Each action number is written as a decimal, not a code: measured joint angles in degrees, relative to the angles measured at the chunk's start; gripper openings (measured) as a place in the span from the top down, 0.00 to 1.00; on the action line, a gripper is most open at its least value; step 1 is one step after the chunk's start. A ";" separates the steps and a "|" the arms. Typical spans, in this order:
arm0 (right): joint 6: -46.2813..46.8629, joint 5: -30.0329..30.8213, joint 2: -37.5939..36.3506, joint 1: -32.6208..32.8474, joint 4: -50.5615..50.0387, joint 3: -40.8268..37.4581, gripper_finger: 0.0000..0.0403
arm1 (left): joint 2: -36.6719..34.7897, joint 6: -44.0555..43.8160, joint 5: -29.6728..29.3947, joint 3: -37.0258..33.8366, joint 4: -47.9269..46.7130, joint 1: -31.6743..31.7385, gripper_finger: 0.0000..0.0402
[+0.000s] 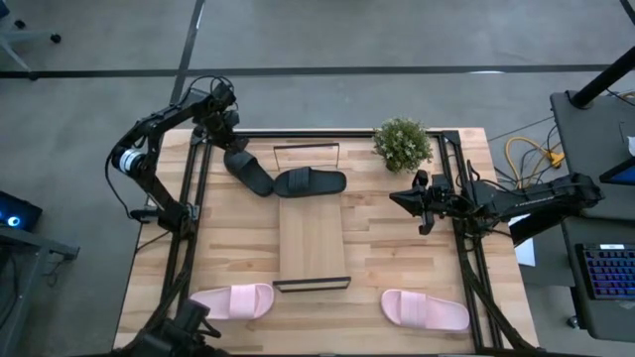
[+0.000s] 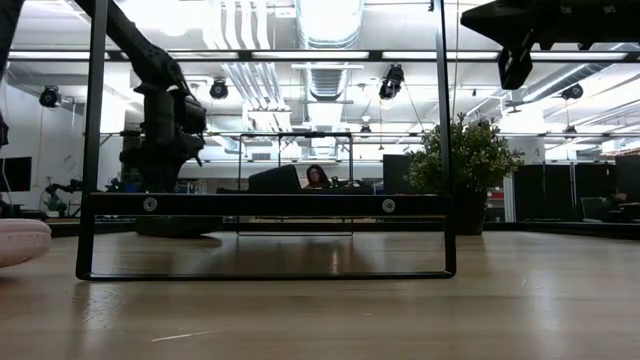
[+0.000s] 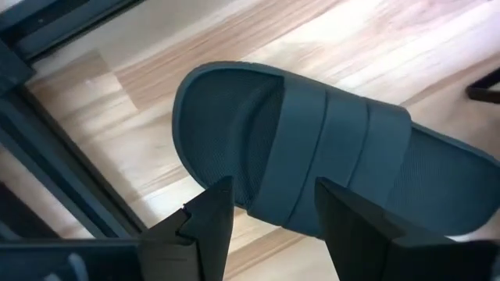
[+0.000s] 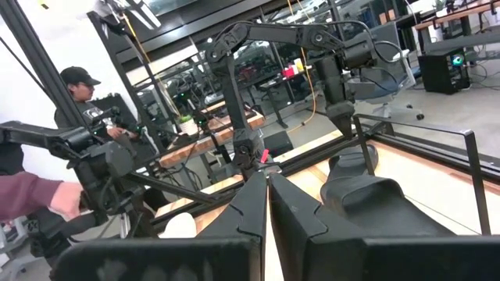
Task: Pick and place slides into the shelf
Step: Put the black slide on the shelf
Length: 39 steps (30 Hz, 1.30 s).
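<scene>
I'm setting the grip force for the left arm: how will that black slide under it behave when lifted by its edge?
The black slide looks like moulded foam or rubber, so probably light and slightly bendy; held by one edge, its far end may droop. Its ribbed footbed suggests little slipping. The left gripper is open at its sole edge, where it may twist unless gripped deep.

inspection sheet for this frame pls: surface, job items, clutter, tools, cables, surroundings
Surface: wooden table, black frame rails along both sides.
Job's things: shelf at table centre, one black slide lying at its far end; second black slide beside it, under the left tool; two pink slides at the near edge, off the shelf.
Clutter: potted plant at the far edge.
Grippers: left tool open, above the black slide's edge; right tool shut, empty, waiting right of the shelf.
Cables: yellow coil off the table's right side.
Surroundings: person seated beyond the table.
</scene>
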 joint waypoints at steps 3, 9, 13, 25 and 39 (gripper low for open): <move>0.00 0.01 0.02 0.00 0.02 0.00 0.98 | 0.68 1.37 1.15 0.00 -0.47 0.34 0.59; 0.02 0.02 0.02 -0.01 0.02 0.00 0.98 | 1.75 1.57 3.23 0.00 -0.30 0.70 0.59; 0.02 0.04 0.02 0.00 0.02 0.00 0.98 | 2.20 2.92 3.21 0.00 -0.37 0.70 0.59; 1.53 0.02 0.02 0.00 0.02 0.00 0.98 | 3.86 4.92 2.62 0.00 -0.33 1.18 0.59; 1.53 0.02 0.02 0.02 0.02 0.00 0.98 | 6.94 7.23 7.25 0.00 -0.73 1.36 0.59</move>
